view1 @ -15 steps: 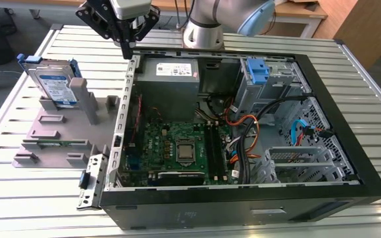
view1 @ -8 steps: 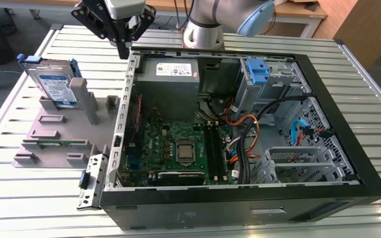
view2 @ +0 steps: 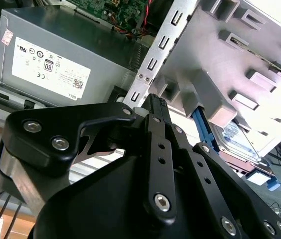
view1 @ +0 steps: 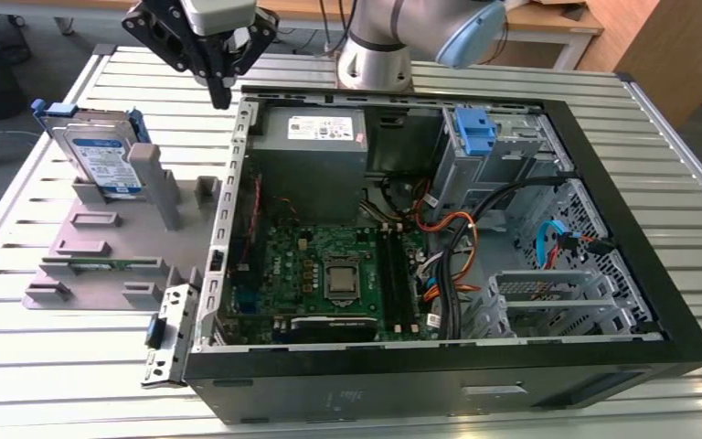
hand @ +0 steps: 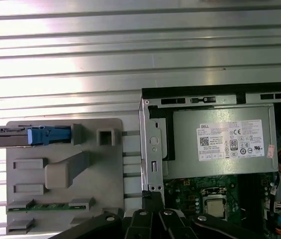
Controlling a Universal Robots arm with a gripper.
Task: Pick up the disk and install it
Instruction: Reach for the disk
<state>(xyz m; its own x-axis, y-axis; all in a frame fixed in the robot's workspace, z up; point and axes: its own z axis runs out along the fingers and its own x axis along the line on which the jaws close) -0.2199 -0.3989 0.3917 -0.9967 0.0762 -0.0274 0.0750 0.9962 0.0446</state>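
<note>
Nearest in the exterior view is the black front of the open computer case (view1: 388, 393), which lies on its side on the ribbed metal surface (view1: 70, 366). Inside it the green motherboard (view1: 326, 265) faces up. Beside the case, on the exterior view's left, lies the grey plastic stand (view1: 120, 247) with its upright posts.

At the far end of this stand the disk (view1: 98, 155) stands on its edge, nearly upright and resting against a post. Its label face is turned to the near side. In the first wrist view the disk (hand: 46, 135) is seen from its edge as a thin strip. Its long axis runs along the stand's end, parallel to the case's back wall, and its blue end points toward the case.

Farther back is the grey power supply (view1: 314, 137) in the case's corner. The claw (view1: 220, 96) hangs above this corner, clenched and holding nothing, well apart from the disk. Behind it rises the arm (view1: 376, 55).
</note>
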